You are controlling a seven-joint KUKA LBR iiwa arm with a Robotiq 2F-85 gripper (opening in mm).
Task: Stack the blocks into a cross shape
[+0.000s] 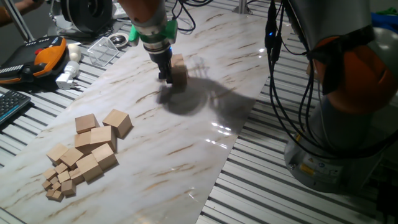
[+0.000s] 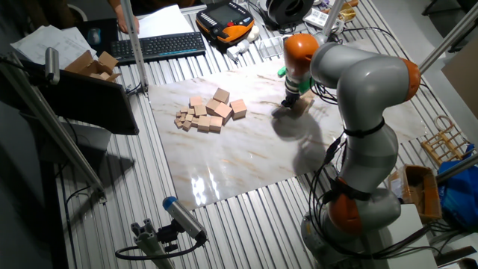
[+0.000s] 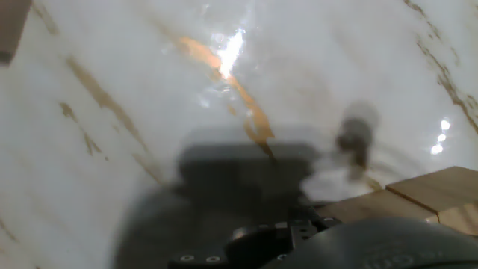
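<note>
Two tan blocks sit together on the marble board, one partly resting on the other; they also show in the other fixed view and at the lower right of the blurred hand view. My gripper stands low over the board just left of them, touching or nearly touching their side. Its dark fingers look pressed together with nothing between them. More blocks lie in a loose pile at the board's near left. The fingertips show at the bottom of the hand view.
Tiny wooden cubes lie at the pile's near end. Off the board at the back left are an orange pendant, a clear plastic box and a keyboard. The arm's base and its cables stand at the right.
</note>
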